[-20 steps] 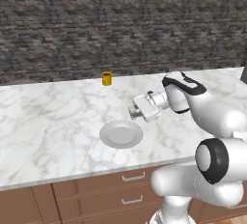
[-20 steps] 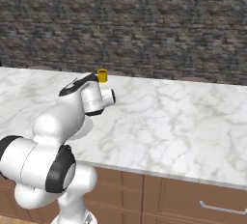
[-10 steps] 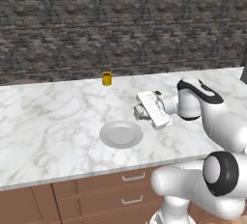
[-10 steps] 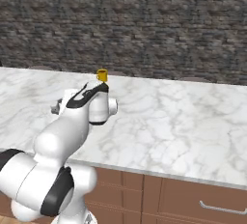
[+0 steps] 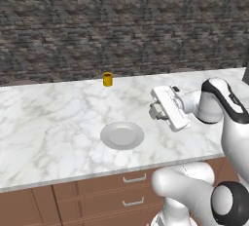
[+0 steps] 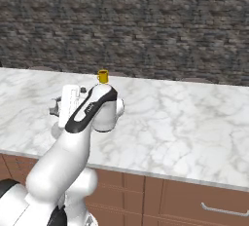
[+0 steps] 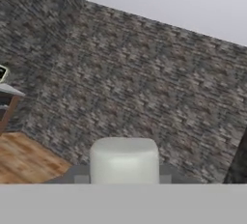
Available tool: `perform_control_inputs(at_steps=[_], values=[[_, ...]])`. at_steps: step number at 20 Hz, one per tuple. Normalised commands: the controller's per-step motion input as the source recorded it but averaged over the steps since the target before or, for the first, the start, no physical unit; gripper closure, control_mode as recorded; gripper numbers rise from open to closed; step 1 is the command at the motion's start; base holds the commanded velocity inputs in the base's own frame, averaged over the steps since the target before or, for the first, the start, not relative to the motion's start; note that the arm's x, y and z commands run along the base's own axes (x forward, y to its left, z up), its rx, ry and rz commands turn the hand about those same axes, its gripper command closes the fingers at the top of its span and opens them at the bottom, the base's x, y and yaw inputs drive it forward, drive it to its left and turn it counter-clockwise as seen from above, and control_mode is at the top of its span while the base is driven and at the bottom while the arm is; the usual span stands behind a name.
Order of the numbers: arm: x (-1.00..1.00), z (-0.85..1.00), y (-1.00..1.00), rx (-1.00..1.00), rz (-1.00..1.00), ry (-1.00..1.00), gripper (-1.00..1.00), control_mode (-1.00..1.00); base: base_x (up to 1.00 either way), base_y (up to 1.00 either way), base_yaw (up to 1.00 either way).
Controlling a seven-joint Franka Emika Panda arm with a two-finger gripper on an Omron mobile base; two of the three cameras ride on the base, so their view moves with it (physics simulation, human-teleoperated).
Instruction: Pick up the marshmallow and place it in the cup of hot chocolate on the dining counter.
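We're mid-carry: in the hand view a white block, presumably the marshmallow (image 7: 124, 160), sits right at the gripper (image 7: 124, 179), so we read it as clamped on it, though the fingertips are hidden. Hand hangs over the dining counter (image 5: 58, 122), well short of the cup of hot chocolate (image 5: 107, 79) at the far edge. Still to do: reach over the cup's rim, release. Cup's contents unreadable; plate (image 5: 122, 135) bare.

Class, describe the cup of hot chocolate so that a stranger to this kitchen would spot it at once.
Start at the long white marble dining counter before the dark stone wall. Near its far edge, beyond the round grey plate, stands the cup of hot chocolate: small, upright, and the only yellow thing there.
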Motion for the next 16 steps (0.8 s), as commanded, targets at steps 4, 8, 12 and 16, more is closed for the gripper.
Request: perform_control_inputs(at_steps=[4,8,12,16], values=[[-0.27,0.41,-0.06,0.06,0.02,-0.07,1.00,-1.00,0.00,0.00,0.00],[0.00,0.00,0.00,0.00,0.00,0.00,1.00,1.00,-0.57,-0.49,0.00],[0.00,0.00,0.00,0.00,0.00,0.00,1.00,1.00,-0.71,-0.64,0.00],[0.00,0.00,0.00,0.00,0.00,0.00,1.00,1.00,-0.59,-0.90,-0.01]])
